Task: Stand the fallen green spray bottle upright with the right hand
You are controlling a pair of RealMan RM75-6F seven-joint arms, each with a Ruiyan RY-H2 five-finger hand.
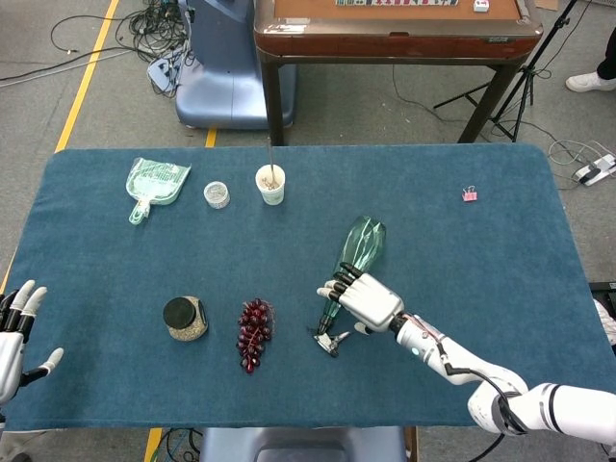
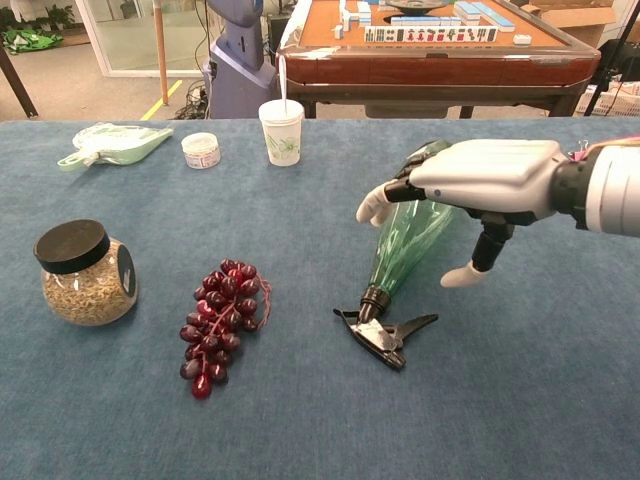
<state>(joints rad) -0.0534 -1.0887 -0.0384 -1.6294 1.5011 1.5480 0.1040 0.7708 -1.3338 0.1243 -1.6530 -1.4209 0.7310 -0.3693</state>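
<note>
Right robot hand (image 2: 480,180) hovers open over the tilted green spray bottle (image 2: 405,245), seemingly empty.

We see a translucent green spray bottle (image 2: 408,242) with a black trigger head, dark red grapes (image 2: 222,322), a blue table cloth (image 2: 300,420), and a white right hand (image 2: 480,185).

Grey floor (image 1: 87,96), yellow line (image 1: 85,72), wooden mahjong table (image 1: 395,38) behind, cable tangle (image 1: 144,24).

Bright, even overhead light; soft short shadows; both views sharp, no glare.
</note>
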